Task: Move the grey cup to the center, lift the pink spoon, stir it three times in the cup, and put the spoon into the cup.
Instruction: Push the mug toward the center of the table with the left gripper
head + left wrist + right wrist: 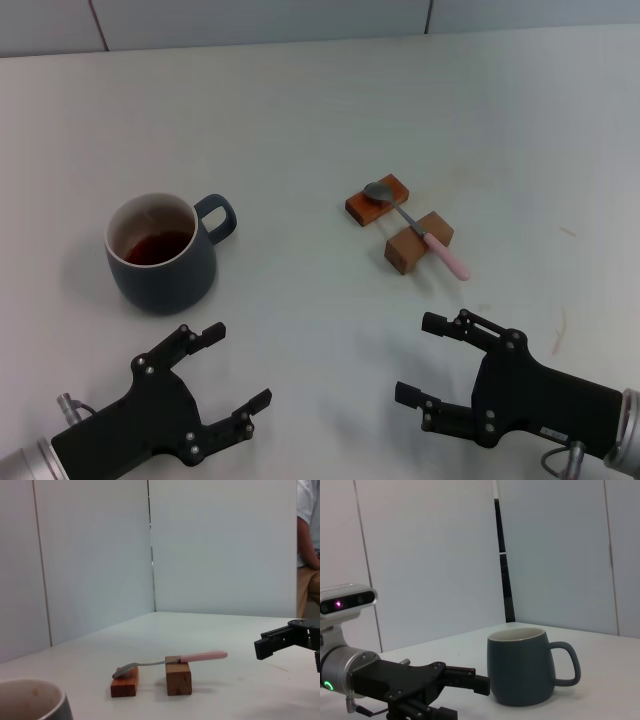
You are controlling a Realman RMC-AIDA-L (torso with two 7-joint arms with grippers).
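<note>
The grey cup (162, 253) stands upright on the left of the white table, its loop handle pointing right, with dark reddish-brown liquid inside. It also shows in the right wrist view (522, 667), and its rim shows in the left wrist view (31, 700). The pink spoon (420, 232) lies across two brown wooden blocks right of centre, its metal bowl on the far block and its pink handle pointing toward me; the left wrist view (172, 661) shows it too. My left gripper (238, 365) is open and empty, just in front of the cup. My right gripper (418, 358) is open and empty, in front of the spoon.
The reddish block (378, 200) and the tan block (418, 241) hold the spoon off the table (300, 120). White panels wall in the back. A person sits at the edge of the left wrist view (307, 545).
</note>
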